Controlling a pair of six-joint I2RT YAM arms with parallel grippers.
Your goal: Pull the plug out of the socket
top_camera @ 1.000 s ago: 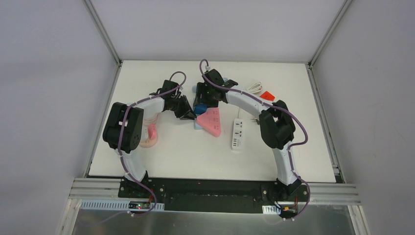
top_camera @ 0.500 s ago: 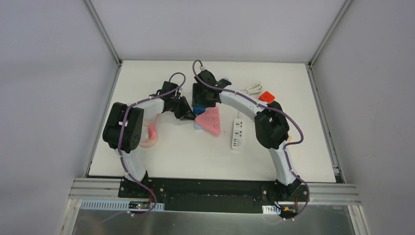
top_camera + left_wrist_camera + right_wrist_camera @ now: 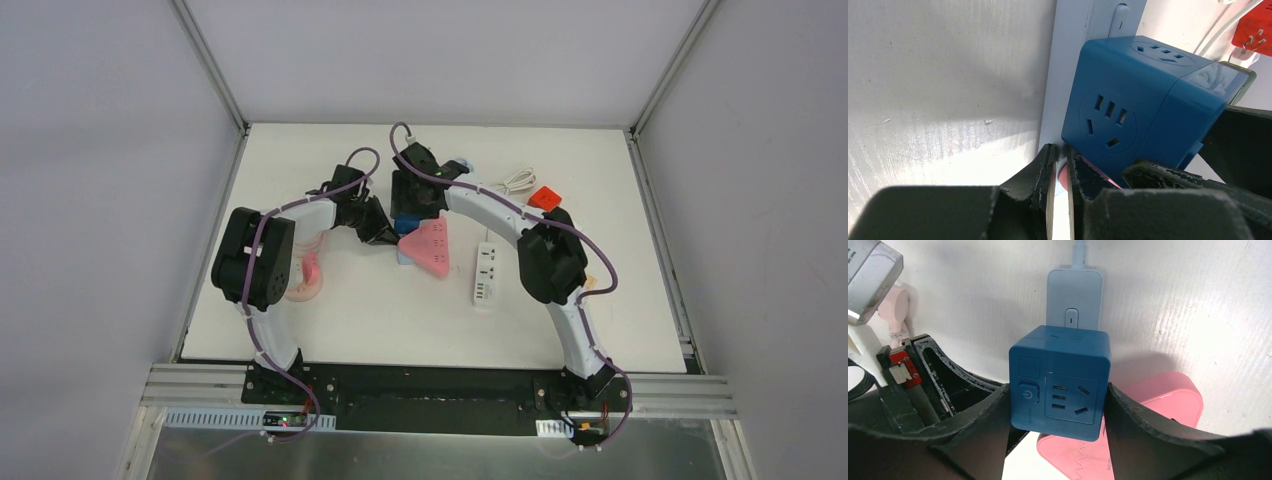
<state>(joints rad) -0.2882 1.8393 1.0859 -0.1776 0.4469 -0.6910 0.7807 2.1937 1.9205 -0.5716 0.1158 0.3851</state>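
The plug is a dark blue cube adapter [image 3: 406,224] [image 3: 1060,380] [image 3: 1143,105], seated on a pale blue socket strip [image 3: 1073,300] [image 3: 1068,60] that lies flat on the white table. My right gripper [image 3: 1058,410] [image 3: 412,205] is shut on the cube, one black finger pressed against each side. My left gripper [image 3: 1060,155] [image 3: 385,233] sits low at the cube's left foot, shut, its tips on the pale blue strip with only a thin slit between them. A pink triangular socket block [image 3: 428,247] [image 3: 1148,410] lies partly under the cube's near edge.
A white power strip [image 3: 485,272] lies right of the pink block. A red plug [image 3: 544,197] [image 3: 1255,30] and a coiled white cable [image 3: 518,180] sit at the back right. A pink object [image 3: 308,275] rests by the left arm's elbow.
The right wrist and elbow have shifted slightly left, with the gripper still on the cube. The left fingers have closed further beside it.
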